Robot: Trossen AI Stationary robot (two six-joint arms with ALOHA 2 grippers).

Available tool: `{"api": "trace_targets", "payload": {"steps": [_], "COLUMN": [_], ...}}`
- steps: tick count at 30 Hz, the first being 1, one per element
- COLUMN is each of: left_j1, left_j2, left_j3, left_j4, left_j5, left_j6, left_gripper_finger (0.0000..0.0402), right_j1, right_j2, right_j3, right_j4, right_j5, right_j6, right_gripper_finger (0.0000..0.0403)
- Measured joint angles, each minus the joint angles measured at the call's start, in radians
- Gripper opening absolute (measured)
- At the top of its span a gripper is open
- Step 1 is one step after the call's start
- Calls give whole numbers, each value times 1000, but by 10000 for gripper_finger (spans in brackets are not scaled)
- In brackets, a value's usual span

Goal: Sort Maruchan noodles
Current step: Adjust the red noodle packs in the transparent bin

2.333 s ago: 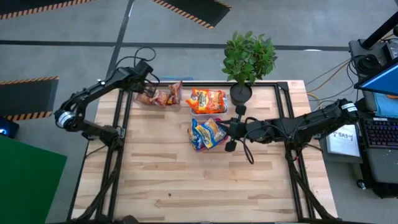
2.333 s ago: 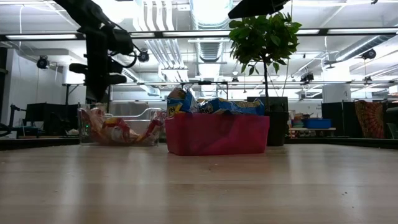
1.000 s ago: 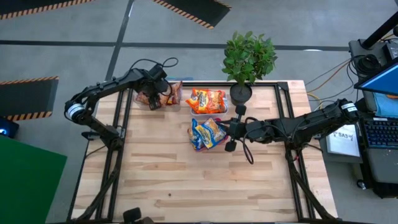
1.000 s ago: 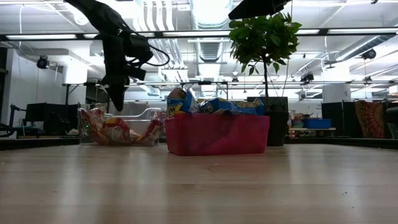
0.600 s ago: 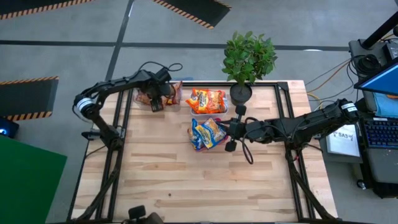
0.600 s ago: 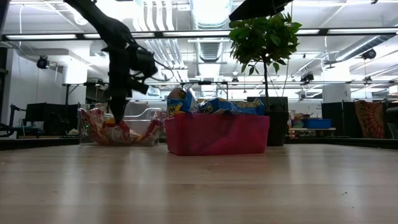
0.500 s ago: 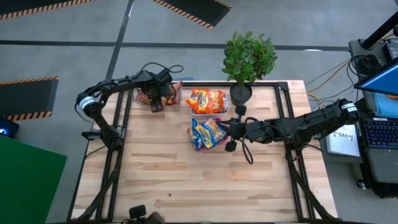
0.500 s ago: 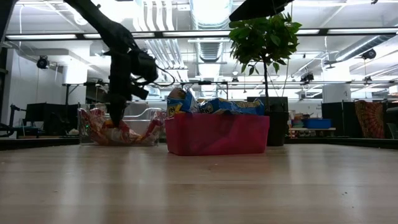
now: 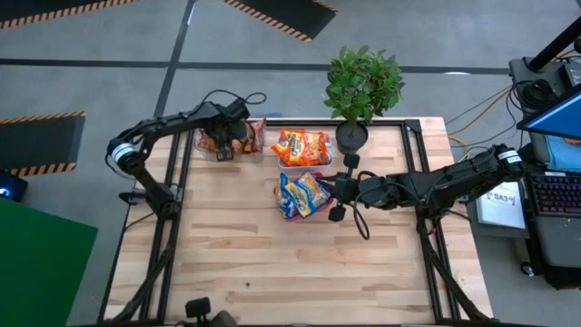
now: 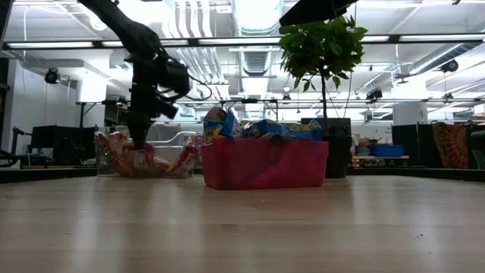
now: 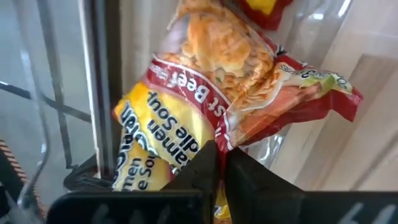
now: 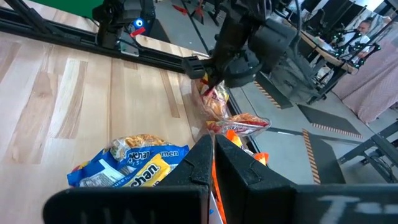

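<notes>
At the desk's far left corner, the left gripper [image 9: 226, 151] dips into the clear plastic tray [image 10: 178, 141], jaws closed beside reddish-pink crinkly ramen packets [image 11: 249, 87]. Orange packets [image 9: 302, 145] and blue-and-yellow packets [image 9: 304, 193] lie centrally; the right gripper [image 9: 334, 190] waits beside them, jaws closed

You have a light wooden table [image 9: 272, 254] with a dark frame around it. Three trays sit right on it, all in the far half. A clear tray [image 10: 178, 155] is at the far left corner. A white tray [image 9: 329, 156] is at the middle of the far edge. A red tray [image 10: 264, 164] sits just in front of that one. A potted plant [image 9: 361, 86] stands at the far edge, beside the white tray.
</notes>
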Motion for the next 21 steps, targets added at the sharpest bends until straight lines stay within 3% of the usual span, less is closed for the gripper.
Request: {"api": "trace_targets", "payload": {"steps": [5,13,16,21], "left_j1": [28,138,143,147], "left_j2": [-52,-55,-55,-54], "left_j3": [47,179,186,141], "left_j4": [55,27,-21,-73], "left_j5": [128,443,460,429], "left_j6": [-97,-484,-577,-597], "left_gripper_finger": [1,0,0,0], "right_j1": [0,0,0,0], "right_j2": [0,0,0,0], "right_j3": [0,0,0,0], "right_j4": [0,0,0,0], "right_j5": [0,0,0,0], "right_j6": [-1,1,1,1], "right_gripper_finger": [9,9,9,9]}}
